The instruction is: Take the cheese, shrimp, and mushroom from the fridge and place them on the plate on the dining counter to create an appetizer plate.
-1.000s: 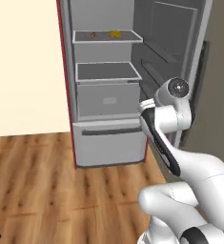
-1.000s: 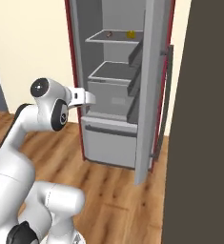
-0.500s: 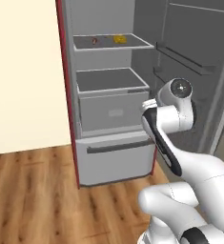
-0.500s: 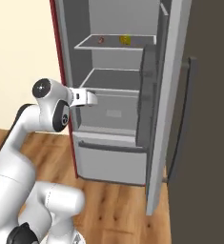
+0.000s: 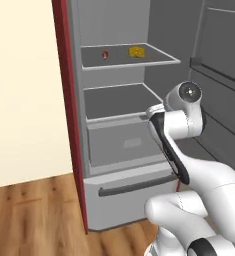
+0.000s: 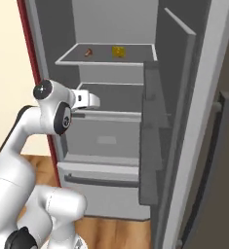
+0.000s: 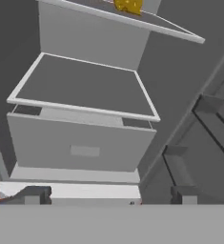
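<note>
The fridge [image 5: 124, 150] stands open with its door swung out to the right, grey inner walls and pale-rimmed shelves showing. On the upper shelf [image 5: 129, 59] sits the cheese [image 5: 136, 51], a small yellow chunk toward the right half of the shelf and back from the front rim; in the right base view the same cheese [image 6: 118, 51] lies near the middle of the shelf's width, and in the hand view its yellow bulk [image 7: 128, 5] pokes over the shelf's front rim at the top edge. It is too small to tell which way its wedge points or how its long axis runs. To its left on the same shelf, well apart from it, lies a tiny reddish lump [image 5: 105, 54], seen also from the right [image 6: 88, 51]; whether that is the mushroom or the shrimp cannot be told at this size. The lower shelf [image 5: 120, 101] sits over a drawer [image 5: 124, 145], and beneath it is the handled bottom drawer [image 5: 134, 192]. The arm is raised in front of the fridge, its wrist level with the lower shelf's front rim. The gripper [image 7: 106, 193] points into the fridge toward the drawer, its two dark finger tips [image 7: 35, 193] standing apart with nothing between them. Wooden floor [image 5: 29, 215] lies at the fridge's foot.
</note>
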Controlling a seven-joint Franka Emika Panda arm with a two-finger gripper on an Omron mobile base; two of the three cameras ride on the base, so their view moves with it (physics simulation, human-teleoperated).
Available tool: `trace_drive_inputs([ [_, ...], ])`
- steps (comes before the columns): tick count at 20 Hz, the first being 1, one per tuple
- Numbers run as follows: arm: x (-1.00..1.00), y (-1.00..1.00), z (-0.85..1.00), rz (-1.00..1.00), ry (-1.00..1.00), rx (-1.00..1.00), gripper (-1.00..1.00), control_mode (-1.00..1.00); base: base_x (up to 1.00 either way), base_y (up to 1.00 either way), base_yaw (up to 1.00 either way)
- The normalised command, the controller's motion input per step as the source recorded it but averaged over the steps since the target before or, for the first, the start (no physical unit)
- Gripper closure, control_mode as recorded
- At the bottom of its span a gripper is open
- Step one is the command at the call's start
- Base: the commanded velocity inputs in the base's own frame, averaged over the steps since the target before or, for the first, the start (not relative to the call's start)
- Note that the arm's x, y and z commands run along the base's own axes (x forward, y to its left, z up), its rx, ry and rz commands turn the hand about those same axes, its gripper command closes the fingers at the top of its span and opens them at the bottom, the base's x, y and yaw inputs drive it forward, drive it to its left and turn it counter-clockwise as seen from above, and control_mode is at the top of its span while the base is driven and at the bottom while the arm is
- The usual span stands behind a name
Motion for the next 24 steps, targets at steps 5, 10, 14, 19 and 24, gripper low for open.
trace_drive_inputs([
  [5,0.0,0.0,0.0,0.0,0.0,0.0,-1.0,1.0,0.96,0.03,-0.05],
  [10,0.0,0.0,0.0,0.0,0.0,0.0,-1.0,1.0,0.96,-0.04,0.0],
  [14,0.0,0.0,0.0,0.0,0.0,0.0,-1.0,1.0,0.6,-0.07,0.01],
  [19,0.04,-0.11,-0.01,0.0,-0.01,0.03,-1.0,-1.0,0.0,0.0,0.0],
  [24,-0.02,0.0,0.09,0.0,0.0,0.01,-1.0,-1.0,0.0,0.0,0.0],
])
